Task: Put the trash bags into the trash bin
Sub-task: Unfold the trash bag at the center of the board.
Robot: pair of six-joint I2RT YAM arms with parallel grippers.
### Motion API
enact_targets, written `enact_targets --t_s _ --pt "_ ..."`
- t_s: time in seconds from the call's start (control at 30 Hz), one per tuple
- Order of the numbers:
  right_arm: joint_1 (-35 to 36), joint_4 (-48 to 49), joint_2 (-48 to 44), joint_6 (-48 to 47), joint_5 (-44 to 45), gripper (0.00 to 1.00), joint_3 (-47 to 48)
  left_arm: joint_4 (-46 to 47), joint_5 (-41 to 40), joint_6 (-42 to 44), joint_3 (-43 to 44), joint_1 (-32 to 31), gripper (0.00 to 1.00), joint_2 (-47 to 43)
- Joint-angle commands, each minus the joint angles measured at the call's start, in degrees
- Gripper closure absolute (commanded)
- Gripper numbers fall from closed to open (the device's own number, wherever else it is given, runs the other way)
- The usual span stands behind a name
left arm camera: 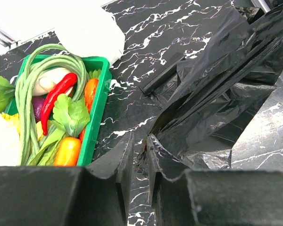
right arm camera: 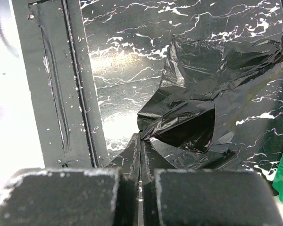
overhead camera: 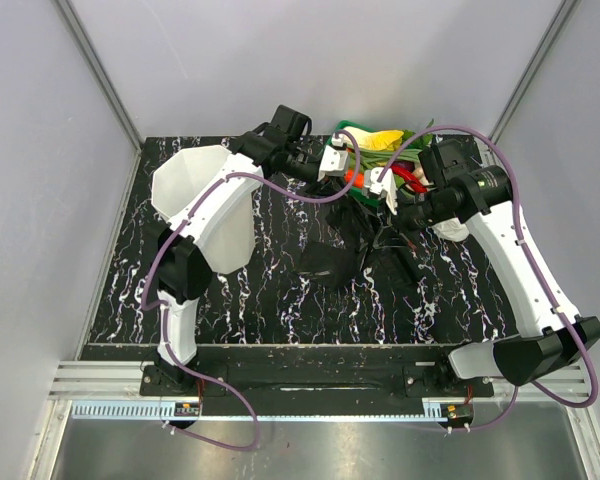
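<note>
The bin [overhead camera: 195, 175] stands upright at the left rear of the bench [overhead camera: 280, 300], wide mouth up, with the left arm crossing in front of it. What lies inside it cannot be told. The green tray [left arm camera: 96, 122] at the back holds long beans [left arm camera: 26, 94], a red chilli [left arm camera: 56, 96], a carrot [left arm camera: 90, 92], a lettuce leaf [left arm camera: 70, 113] and an orange pepper [left arm camera: 68, 150].

The bag [overhead camera: 365, 255] is out on the bench, right of the bin and just in front of the tray, spread as a crinkled sheet. It peaks toward the two pincers and fans out toward the near edge. Against the dark bench its long axis is hard to tell.

The right pincer [right arm camera: 141, 141] is closed on a gathered corner of the film. The left pincer [left arm camera: 139, 146] shows a narrow gap, with the bag's edge at its tips. Whether it grips the film I cannot tell.
</note>
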Motion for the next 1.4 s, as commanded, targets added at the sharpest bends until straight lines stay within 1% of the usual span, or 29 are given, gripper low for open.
enact_targets --t_s 0.0,0.2,0.8,0.87,0.97,1.17,1.37 --pt "0.6 -3.5 -1.7 0.6 1.0 1.00 -0.5 1.5 3.0 0.9 0.4 -0.2 0.77 -1.4" --pt "0.6 -3.4 -1.6 0.8 1.1 1.00 -0.1 1.6 3.1 1.1 0.4 -0.3 0.72 -1.5" --pt "0.6 -3.0 -2.2 1.0 2.1 1.00 -0.7 1.6 4.7 0.1 -1.4 -1.0 0.71 -1.9" --pt "0.6 -2.9 -2.2 1.0 1.9 1.00 -0.7 1.6 4.8 0.0 -1.1 -1.2 0.72 -1.6" --pt "0.6 -2.9 -2.3 1.0 2.1 1.00 -0.9 1.6 4.5 0.2 -1.0 -1.3 0.76 -1.5" --pt "0.6 -2.3 -2.5 1.1 2.4 1.00 -1.3 1.6 5.5 -0.1 -1.3 -1.4 0.78 -1.3" --pt "0.6 -1.9 -2.5 1.3 2.6 1.00 -1.5 0.2 6.2 0.4 -1.4 -1.8 0.87 -1.2"
